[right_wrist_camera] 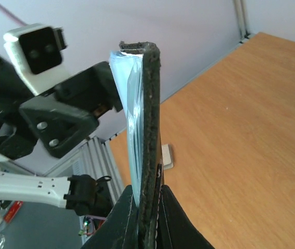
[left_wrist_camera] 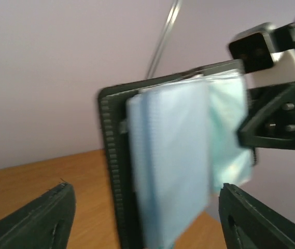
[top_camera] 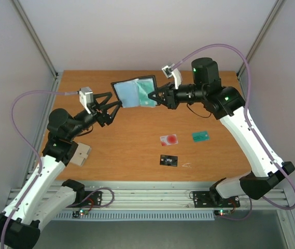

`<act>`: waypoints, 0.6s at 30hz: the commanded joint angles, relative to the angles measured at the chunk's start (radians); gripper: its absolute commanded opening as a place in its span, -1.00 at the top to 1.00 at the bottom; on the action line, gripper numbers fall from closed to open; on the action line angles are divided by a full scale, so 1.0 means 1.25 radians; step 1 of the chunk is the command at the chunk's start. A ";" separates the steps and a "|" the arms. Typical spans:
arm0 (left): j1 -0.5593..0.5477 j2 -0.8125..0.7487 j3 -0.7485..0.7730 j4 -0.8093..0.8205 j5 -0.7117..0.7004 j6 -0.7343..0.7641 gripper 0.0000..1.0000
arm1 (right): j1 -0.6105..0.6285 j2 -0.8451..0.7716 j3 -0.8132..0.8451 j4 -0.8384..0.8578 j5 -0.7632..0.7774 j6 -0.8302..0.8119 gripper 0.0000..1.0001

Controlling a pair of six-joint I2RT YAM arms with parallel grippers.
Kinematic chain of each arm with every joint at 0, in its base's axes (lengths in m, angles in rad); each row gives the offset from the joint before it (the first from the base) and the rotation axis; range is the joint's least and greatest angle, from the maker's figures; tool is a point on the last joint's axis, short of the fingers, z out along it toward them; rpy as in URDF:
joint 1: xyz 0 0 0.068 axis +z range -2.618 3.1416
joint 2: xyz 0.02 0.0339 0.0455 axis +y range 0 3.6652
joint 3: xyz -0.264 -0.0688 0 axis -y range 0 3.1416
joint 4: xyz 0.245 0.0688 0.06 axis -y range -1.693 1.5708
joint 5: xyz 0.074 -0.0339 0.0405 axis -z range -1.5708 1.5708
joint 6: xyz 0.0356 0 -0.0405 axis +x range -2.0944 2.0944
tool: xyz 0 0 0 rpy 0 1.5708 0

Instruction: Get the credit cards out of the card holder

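Observation:
The card holder point(top_camera: 131, 92) is held open in the air above the back of the table, black outside, pale blue inside. A teal-green card point(top_camera: 148, 94) lies in its right half. My right gripper point(top_camera: 158, 97) is shut on the holder's right edge; the right wrist view shows the fingers point(right_wrist_camera: 129, 220) clamping the black cover point(right_wrist_camera: 150, 114). My left gripper point(top_camera: 116, 106) is open at the holder's lower left edge. In the left wrist view the holder point(left_wrist_camera: 173, 161) stands between the spread fingertips point(left_wrist_camera: 43, 218). A whitish card with a red spot point(top_camera: 169, 139), a teal card point(top_camera: 201, 136) and a black card point(top_camera: 169, 161) lie on the table.
A small beige block point(top_camera: 80, 154) lies on the table by the left arm, and also shows in the right wrist view point(right_wrist_camera: 167, 157). Grey walls and frame posts bound the table at the back and both sides.

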 commanded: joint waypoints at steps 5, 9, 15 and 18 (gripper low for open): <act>0.020 0.013 -0.006 0.034 0.071 -0.086 -0.99 | 0.004 -0.024 0.005 0.000 -0.162 -0.069 0.98; 0.019 0.019 0.001 0.059 0.152 -0.084 -0.99 | 0.004 -0.026 0.002 0.010 -0.198 -0.079 0.98; 0.017 0.020 0.004 0.101 0.212 -0.093 -0.79 | 0.004 -0.019 0.002 0.005 -0.229 -0.090 0.97; 0.001 0.023 0.014 0.116 0.271 -0.058 -0.23 | 0.004 -0.005 0.002 0.006 -0.242 -0.077 0.98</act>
